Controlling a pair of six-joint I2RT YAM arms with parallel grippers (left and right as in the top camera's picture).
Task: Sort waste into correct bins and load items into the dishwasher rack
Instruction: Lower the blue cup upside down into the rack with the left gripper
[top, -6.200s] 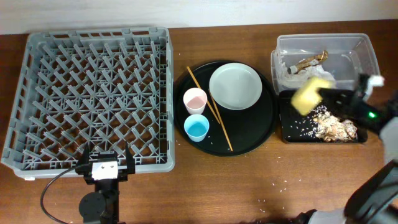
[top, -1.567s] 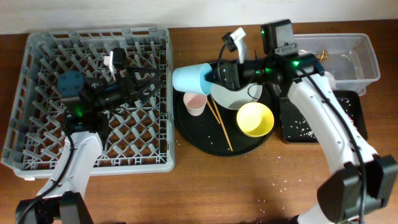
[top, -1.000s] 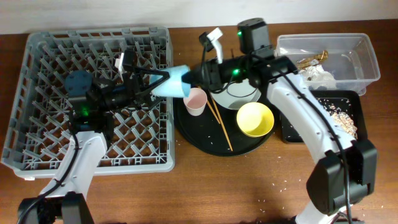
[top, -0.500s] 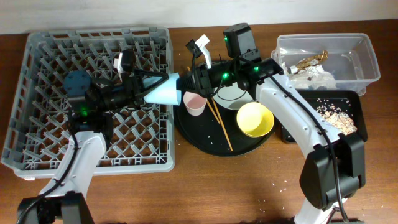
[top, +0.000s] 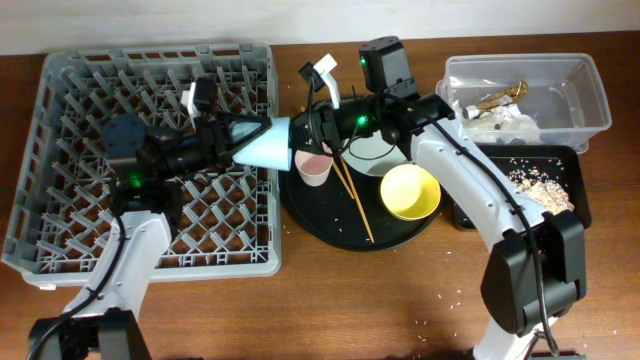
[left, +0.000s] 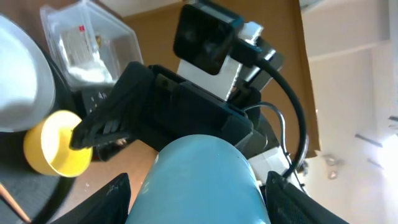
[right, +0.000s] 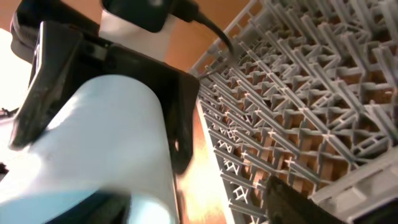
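Observation:
A blue cup (top: 262, 143) hangs on its side over the right edge of the grey dishwasher rack (top: 100, 200). My left gripper (top: 245, 142) is shut on it; in the left wrist view both fingers press the blue cup (left: 205, 180). My right gripper (top: 305, 135) stands open at the cup's wide end, and the right wrist view shows a gap between the blue cup (right: 106, 143) and one finger (right: 292, 205). On the round tray lie a pink cup (top: 313, 165), a yellow bowl (top: 410, 192), chopsticks (top: 352, 195) and a plate (top: 378, 150), half hidden by the right arm.
The round black tray (top: 320, 220) sits right of the rack. A clear tub (top: 590, 95) at the back right holds napkins (top: 500, 125) and a wrapper (top: 497, 98). The shallow black tray (top: 560, 215) in front of it holds food scraps (top: 545, 190).
The blue cup came left from the round tray to the rack's edge. My left gripper closed on it, and my right gripper let go and opened.

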